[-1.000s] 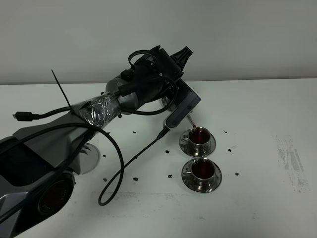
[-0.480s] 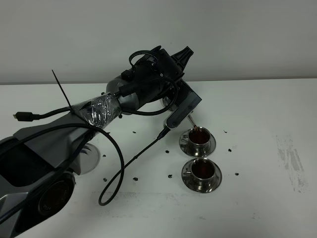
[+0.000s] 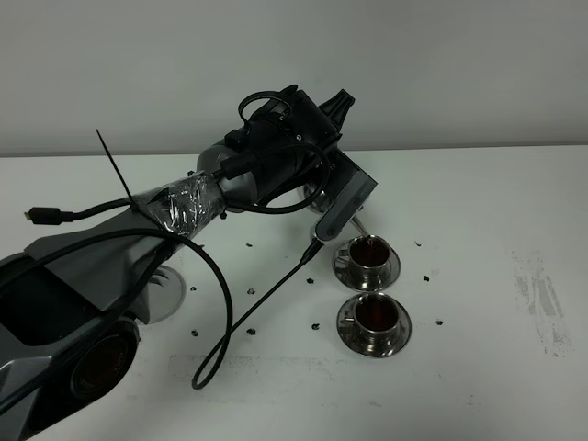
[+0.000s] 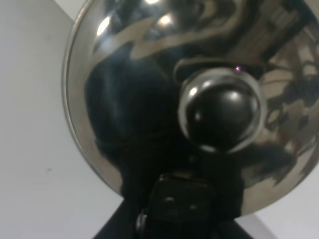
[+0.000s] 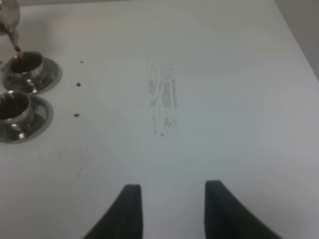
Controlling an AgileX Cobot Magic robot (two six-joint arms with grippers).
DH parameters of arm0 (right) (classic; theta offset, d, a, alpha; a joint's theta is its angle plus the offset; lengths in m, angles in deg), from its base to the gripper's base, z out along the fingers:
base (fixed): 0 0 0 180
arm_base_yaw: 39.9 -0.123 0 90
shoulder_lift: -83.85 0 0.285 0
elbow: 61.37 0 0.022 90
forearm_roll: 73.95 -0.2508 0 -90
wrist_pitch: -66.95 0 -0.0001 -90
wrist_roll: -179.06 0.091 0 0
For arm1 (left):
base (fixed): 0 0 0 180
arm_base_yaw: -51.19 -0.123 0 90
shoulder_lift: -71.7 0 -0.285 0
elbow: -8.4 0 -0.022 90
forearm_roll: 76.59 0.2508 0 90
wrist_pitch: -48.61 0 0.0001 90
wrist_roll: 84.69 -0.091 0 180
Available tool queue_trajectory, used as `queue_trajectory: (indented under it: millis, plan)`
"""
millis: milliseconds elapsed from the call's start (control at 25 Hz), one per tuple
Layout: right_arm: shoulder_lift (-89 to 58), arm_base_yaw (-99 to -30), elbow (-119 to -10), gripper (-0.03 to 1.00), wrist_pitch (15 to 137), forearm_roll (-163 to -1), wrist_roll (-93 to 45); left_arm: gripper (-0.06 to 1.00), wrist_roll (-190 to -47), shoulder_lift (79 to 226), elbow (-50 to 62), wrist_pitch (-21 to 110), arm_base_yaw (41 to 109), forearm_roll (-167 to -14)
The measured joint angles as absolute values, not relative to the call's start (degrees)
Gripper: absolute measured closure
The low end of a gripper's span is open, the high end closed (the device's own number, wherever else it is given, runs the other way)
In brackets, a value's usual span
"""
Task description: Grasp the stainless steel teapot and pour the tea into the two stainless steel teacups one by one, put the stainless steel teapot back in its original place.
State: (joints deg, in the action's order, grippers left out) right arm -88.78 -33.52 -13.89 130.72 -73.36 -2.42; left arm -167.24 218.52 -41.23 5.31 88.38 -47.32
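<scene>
So the left tool (image 4: 172,219) is holding the stainless steel teapot (image 4: 199,89) up over the middle of the surface (image 3: 478,202), spout tipped at the far teacup (image 3: 369,251). Both it and the near teacup (image 3: 376,314) look full of dark tea, so I'd say pouring's basically done. Next: level the pot and set it back. The right tool (image 5: 169,209) hangs wide open, holding nothing, by the right edge.
</scene>
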Motion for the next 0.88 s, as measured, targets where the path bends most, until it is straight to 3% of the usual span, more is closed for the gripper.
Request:
queue_trajectory:
  millis: [880]
  plan:
    - [-88.78,-33.52,-13.89,0.68,130.72,-73.36,-2.47,0.74,-163.92,214.28,-39.09,1.51,84.36,-59.83]
